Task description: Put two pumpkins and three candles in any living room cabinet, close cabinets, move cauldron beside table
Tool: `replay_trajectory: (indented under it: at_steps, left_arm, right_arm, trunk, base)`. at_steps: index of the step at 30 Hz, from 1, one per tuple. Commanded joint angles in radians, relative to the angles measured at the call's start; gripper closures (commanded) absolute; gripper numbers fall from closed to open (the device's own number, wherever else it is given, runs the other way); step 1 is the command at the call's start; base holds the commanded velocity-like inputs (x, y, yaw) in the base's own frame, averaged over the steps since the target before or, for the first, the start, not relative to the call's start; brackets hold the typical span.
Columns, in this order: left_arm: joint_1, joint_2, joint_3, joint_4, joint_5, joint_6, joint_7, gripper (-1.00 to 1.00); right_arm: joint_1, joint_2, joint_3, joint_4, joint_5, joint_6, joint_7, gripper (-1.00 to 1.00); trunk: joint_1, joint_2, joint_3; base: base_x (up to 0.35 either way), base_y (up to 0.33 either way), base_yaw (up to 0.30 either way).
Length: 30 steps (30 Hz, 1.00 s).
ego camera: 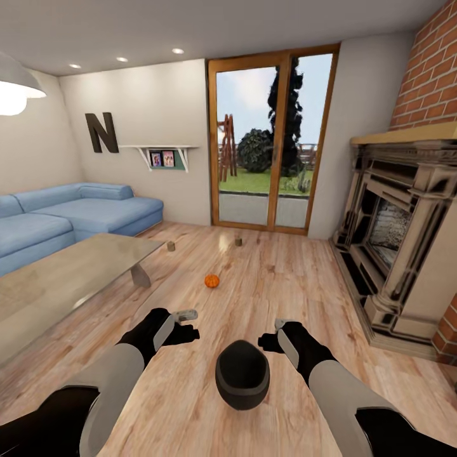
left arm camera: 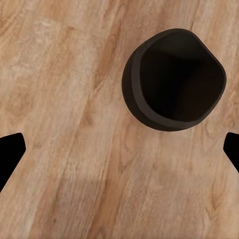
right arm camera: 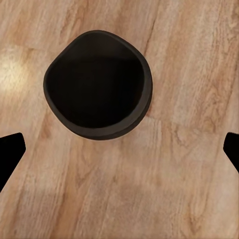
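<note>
Your left gripper (ego camera: 188,322) and right gripper (ego camera: 274,332) hover with fingers spread wide, grasping nothing, on either side of the dark round cauldron (ego camera: 242,373) standing on the wooden floor (ego camera: 285,279). The small orange pumpkin (ego camera: 211,280) lies farther off; two stubby beige candles (ego camera: 171,246) (ego camera: 238,241) stand beyond it. The glass-topped coffee table (ego camera: 63,279) is at left.

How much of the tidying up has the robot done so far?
Nothing looks finished yet. One pumpkin and two candles sit on the wooden floor, not in any cabinet. The cauldron stands on the floor between the left gripper and right gripper, both open and empty, and apart from the table. So everything is left: stowing the items, shutting cabinets, moving the cauldron beside the table.
</note>
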Motion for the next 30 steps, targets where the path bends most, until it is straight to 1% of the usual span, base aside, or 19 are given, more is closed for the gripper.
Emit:
replay_trajectory:
  at_steps: [1, 30]
  left_arm:
    - [0.000, 0.000, 0.001, -0.002, 0.009, 0.005, 0.006, -1.00]
    - [0.000, 0.001, -0.001, -0.002, 0.009, 0.001, 0.007, -1.00]
  right_arm:
    - [0.000, 0.001, -0.002, -0.002, -0.011, 0.003, -0.008, -1.00]
    - [0.000, 0.002, -0.002, 0.000, -0.010, 0.003, -0.008, -1.00]
  trunk:
    - [0.004, -0.008, -0.004]
    - [0.115, -0.211, -0.095]
  base:
    - [0.000, 0.000, 0.000]
    - [0.000, 0.000, 0.000]
